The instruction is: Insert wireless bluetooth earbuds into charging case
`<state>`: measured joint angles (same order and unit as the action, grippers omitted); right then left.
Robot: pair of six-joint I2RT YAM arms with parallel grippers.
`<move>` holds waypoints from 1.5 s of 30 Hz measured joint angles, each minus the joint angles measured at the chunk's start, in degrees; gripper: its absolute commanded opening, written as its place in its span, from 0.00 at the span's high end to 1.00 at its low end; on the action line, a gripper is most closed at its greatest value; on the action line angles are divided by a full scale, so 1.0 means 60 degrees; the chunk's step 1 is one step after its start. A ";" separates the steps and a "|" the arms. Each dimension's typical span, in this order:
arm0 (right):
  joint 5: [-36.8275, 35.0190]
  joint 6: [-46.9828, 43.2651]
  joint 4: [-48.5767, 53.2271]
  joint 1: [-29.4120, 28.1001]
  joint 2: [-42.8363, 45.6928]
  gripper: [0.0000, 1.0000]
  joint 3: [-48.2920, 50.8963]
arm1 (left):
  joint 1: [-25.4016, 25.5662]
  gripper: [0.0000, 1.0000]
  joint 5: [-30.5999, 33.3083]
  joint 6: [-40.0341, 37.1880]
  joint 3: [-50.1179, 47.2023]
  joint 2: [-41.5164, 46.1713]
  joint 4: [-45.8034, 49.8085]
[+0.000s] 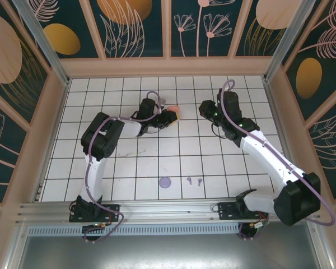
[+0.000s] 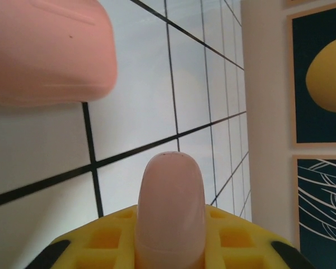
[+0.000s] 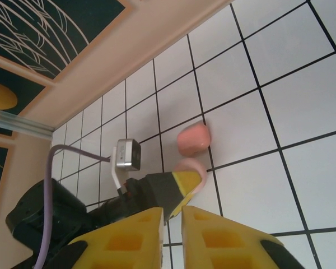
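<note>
My left gripper (image 1: pixel 169 116) is shut on a pale pink charging case (image 2: pixel 171 190), which stands upright between its yellow pads (image 2: pixel 235 241) just above the tiles. A coral-pink case (image 3: pixel 193 139) lies on the table right beyond it and looms at the upper left in the left wrist view (image 2: pixel 45 50). My right gripper (image 1: pixel 203 107) hovers to the right of both cases, and its fingers (image 3: pixel 172 212) stand a narrow gap apart with nothing between them. Two purple earbuds (image 1: pixel 189 180) (image 1: pixel 199 181) lie near the front edge, beside a purple case (image 1: pixel 165 182).
The back wall (image 1: pixel 168 66) runs a few tiles behind the cases. Side walls (image 1: pixel 50 129) (image 1: pixel 285 129) fence in the tiled table. The left arm's wrist camera (image 3: pixel 126 154) and purple cable (image 3: pixel 73 151) sit just left of the held case.
</note>
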<state>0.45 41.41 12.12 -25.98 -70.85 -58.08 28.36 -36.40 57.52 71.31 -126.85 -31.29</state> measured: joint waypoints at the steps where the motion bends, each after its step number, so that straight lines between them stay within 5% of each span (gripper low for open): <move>1: 0.0000 0.0000 0.0000 -0.0025 0.0000 0.80 0.0000 | 0.0000 0.67 0.0058 -0.0062 0.0066 -0.0051 0.0138; 15: -0.0073 0.0018 0.0044 -0.0397 0.0000 0.65 -0.0066 | 0.0102 0.33 0.0714 -0.1166 0.1086 -0.0062 0.2160; 26: -0.0324 0.0018 0.0127 -0.0681 0.0157 0.57 -0.0240 | -0.0033 0.28 0.3089 -0.2452 0.1016 0.0714 0.3996; 40: -0.0685 0.0204 0.0514 -0.2499 -0.0306 0.36 0.0153 | -0.0182 0.23 0.6539 -0.4455 -0.0295 0.4619 0.4335; 45: -0.0816 0.0739 0.0900 -0.3690 -0.1359 0.34 0.0481 | -0.0222 0.06 0.7854 -0.4914 -0.1053 0.5861 0.3938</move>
<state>-4.45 45.84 17.52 -48.12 -79.00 -55.20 27.03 10.72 28.03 64.99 -91.68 -7.66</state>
